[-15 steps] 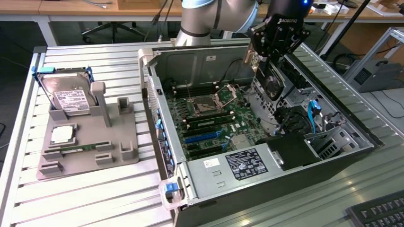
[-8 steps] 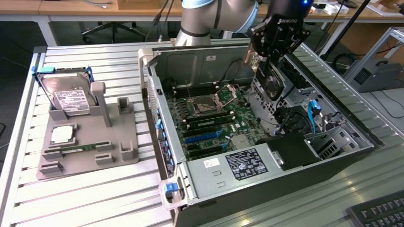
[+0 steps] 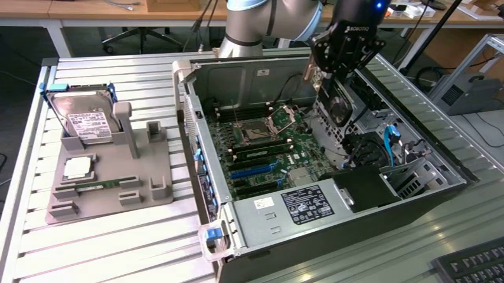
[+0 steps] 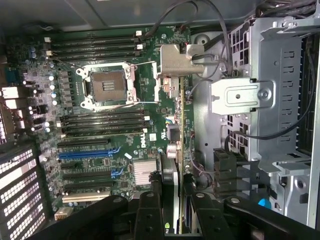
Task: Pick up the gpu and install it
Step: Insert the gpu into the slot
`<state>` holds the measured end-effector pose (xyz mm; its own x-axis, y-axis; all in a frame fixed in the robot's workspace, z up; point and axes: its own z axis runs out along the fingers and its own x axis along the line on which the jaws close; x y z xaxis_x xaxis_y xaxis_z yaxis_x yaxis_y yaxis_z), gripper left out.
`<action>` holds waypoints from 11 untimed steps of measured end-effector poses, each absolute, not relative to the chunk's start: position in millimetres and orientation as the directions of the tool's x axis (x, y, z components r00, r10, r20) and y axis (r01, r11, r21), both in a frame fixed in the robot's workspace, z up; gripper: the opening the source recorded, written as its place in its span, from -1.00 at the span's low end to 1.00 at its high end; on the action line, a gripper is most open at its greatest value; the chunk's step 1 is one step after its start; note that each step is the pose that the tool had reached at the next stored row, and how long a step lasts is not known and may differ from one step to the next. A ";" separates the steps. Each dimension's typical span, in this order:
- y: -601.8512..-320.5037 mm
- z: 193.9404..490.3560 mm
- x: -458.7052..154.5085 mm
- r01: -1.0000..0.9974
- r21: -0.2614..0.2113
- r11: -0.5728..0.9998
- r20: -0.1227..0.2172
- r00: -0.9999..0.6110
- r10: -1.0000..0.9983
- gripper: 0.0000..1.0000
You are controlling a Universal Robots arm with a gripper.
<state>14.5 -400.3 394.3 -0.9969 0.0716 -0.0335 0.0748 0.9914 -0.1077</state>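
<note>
Jaws grip the gpu (image 4: 170, 185) edge-on over the Dell-marked motherboard (image 4: 100, 132).

Arm (image 3: 260, 23) enters at top centre of ext. view, wrist angled downward. Gripper (image 3: 324, 79), upper right of centre, points down. Fingers (image 4: 150, 212) part-closed, clamping gpu (image 4: 171, 175) edge-on betw. them.

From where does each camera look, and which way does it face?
Exterior view: raised above the scene, looking down into the open computer case; the arm and end effector show.
Wrist view: on the wrist, facing down onto the motherboard; the end effector's fingers show.
Shared: the motherboard and the gripped gpu.
</note>
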 end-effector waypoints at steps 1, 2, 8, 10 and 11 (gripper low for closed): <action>-400.3 393.9 14.5 0.075 -0.108 0.991 -0.033 -0.997 0.072 -0.47; -400.3 393.2 14.5 0.074 -0.108 0.991 -0.033 -0.997 0.071 -0.47; -400.3 392.1 14.5 -0.030 -0.108 0.994 -0.034 -0.999 -0.034 -0.47; -400.3 391.8 14.5 -0.109 -0.108 0.988 -0.033 -0.993 -0.113 -0.47; -400.3 391.8 14.5 -0.128 -0.108 0.986 -0.033 -0.991 -0.133 -0.47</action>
